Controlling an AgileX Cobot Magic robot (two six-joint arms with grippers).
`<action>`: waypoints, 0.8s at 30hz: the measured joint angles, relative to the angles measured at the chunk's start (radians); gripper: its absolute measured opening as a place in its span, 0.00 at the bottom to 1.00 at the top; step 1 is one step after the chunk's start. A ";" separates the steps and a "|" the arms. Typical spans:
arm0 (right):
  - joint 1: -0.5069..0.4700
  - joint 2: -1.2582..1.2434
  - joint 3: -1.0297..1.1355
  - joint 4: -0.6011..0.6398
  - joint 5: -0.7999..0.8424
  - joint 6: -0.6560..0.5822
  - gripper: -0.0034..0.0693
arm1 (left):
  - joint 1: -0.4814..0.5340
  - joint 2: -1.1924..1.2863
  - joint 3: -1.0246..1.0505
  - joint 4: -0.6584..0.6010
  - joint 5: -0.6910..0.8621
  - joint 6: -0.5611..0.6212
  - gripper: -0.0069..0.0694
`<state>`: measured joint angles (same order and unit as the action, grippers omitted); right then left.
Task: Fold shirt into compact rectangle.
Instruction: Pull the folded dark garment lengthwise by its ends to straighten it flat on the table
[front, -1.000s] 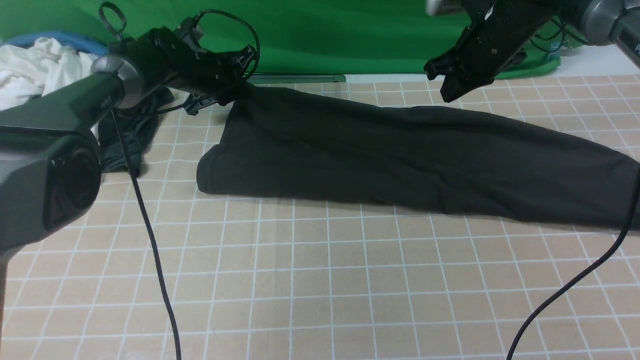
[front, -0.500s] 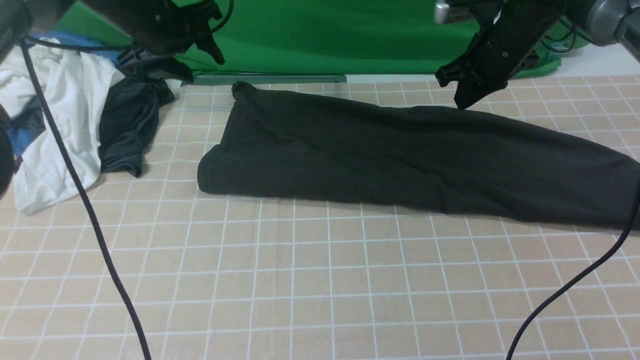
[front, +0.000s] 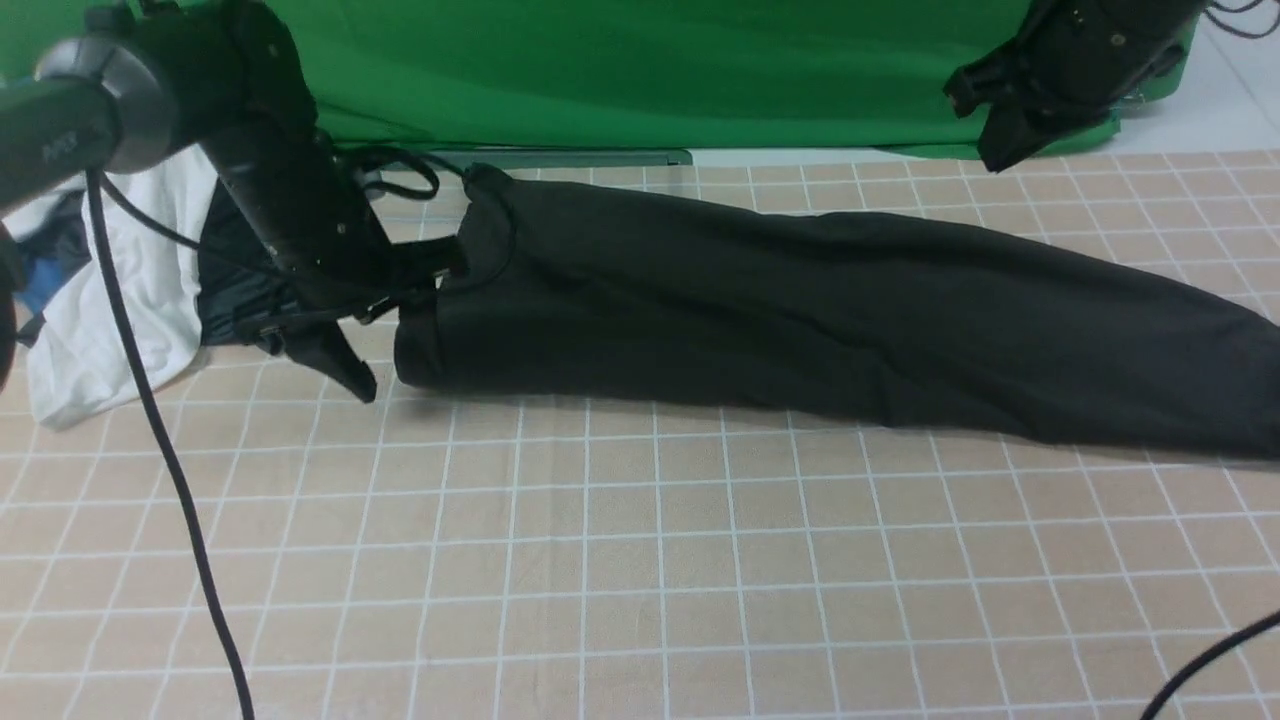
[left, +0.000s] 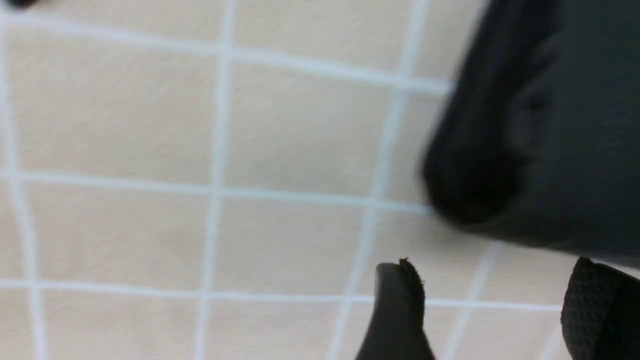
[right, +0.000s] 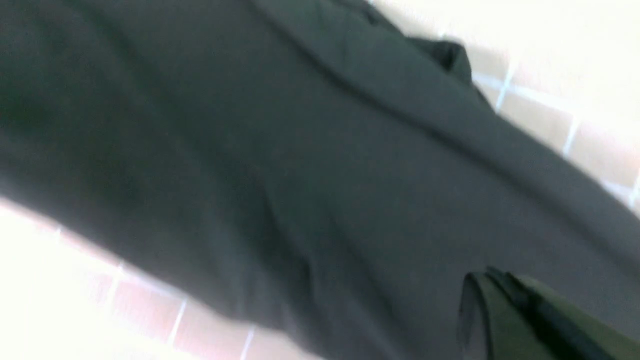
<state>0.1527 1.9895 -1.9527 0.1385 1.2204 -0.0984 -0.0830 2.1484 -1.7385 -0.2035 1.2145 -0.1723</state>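
The black shirt (front: 800, 300) lies on the tiled table as a long folded strip, running from left of centre to the right edge. Its print and neck label are hidden. My left gripper (front: 400, 318) is low at the strip's left end, open. In the left wrist view the two fingers (left: 400, 300) stand wide apart over bare tile, with the shirt's rounded corner (left: 550, 125) just ahead of them and nothing between them. My right gripper (front: 995, 160) hangs high at the back right, above the shirt (right: 250, 150), and its fingers (right: 487, 300) are pressed together with nothing in them.
A white garment (front: 100, 330) and a smaller dark garment (front: 225, 290) are piled at the left, behind my left arm. A green backdrop (front: 650, 80) closes the back edge. Black cables (front: 170, 470) hang over the front left and front right (front: 1210, 655) of the table.
My left arm came forward from the back left to the shirt's left end. My right gripper rose and moved right, away from the shirt. The shirt has not moved.
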 joint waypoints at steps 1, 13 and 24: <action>0.000 -0.037 0.043 -0.001 0.000 -0.002 0.09 | 0.001 -0.001 0.001 0.012 -0.017 -0.007 0.61; 0.000 -0.091 0.149 -0.008 -0.004 -0.011 0.09 | 0.002 -0.011 -0.114 -0.071 -0.076 0.010 0.61; 0.000 -0.091 0.157 -0.011 -0.012 -0.010 0.09 | 0.002 0.074 -0.118 -0.097 -0.076 0.023 0.61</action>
<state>0.1527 1.8980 -1.7955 0.1278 1.2084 -0.1082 -0.0808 2.2221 -1.8569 -0.3003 1.1385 -0.1491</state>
